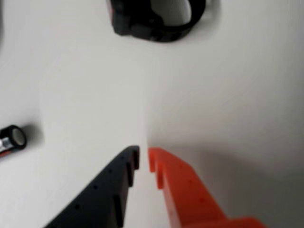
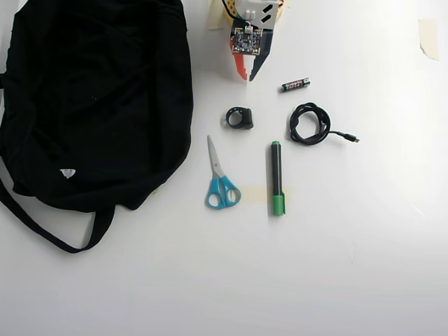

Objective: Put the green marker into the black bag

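The green marker (image 2: 277,177), a black barrel with a green cap, lies on the white table right of centre in the overhead view, its cap toward the bottom. It does not show in the wrist view. The black bag (image 2: 98,98) lies at the left with its strap (image 2: 49,227) trailing below it. My gripper (image 2: 247,74) is at the top centre, well above the marker and right of the bag. In the wrist view the gripper (image 1: 143,158) has its black and orange fingers nearly touching, with nothing between them.
Blue-handled scissors (image 2: 220,178) lie left of the marker. A small black ring-shaped object (image 2: 240,117) (image 1: 156,19) sits just below the gripper. A battery (image 2: 295,85) (image 1: 12,140) and a coiled black cable (image 2: 309,124) lie to the right. Tape strips (image 2: 428,36) mark the table.
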